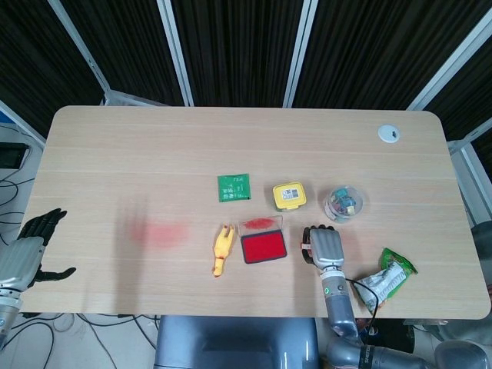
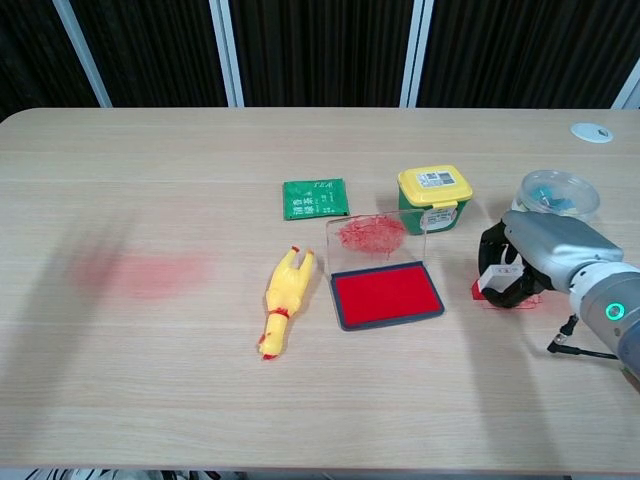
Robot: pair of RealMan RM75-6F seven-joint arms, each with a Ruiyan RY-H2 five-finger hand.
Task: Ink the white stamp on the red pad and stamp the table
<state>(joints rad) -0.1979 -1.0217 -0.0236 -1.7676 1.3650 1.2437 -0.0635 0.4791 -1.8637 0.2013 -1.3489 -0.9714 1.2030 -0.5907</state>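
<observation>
The red ink pad (image 2: 387, 294) (image 1: 264, 247) lies open mid-table, its clear lid (image 2: 372, 236) standing up behind it, smeared red. Just right of the pad, my right hand (image 2: 530, 262) (image 1: 326, 245) grips the white stamp (image 2: 497, 273), whose red-inked base (image 2: 480, 291) sits on the table over a red mark. The fingers curl around the stamp and hide most of it. My left hand (image 1: 27, 254) hangs off the table's left front edge, fingers spread, holding nothing; the chest view does not show it.
A yellow rubber chicken (image 2: 283, 298) lies left of the pad. Behind the pad are a green packet (image 2: 315, 198), a yellow-lidded green tub (image 2: 434, 196) and a clear bowl (image 2: 556, 191). A green snack bag (image 1: 390, 275) lies by my right forearm. A red smear (image 2: 140, 272) marks the table's left.
</observation>
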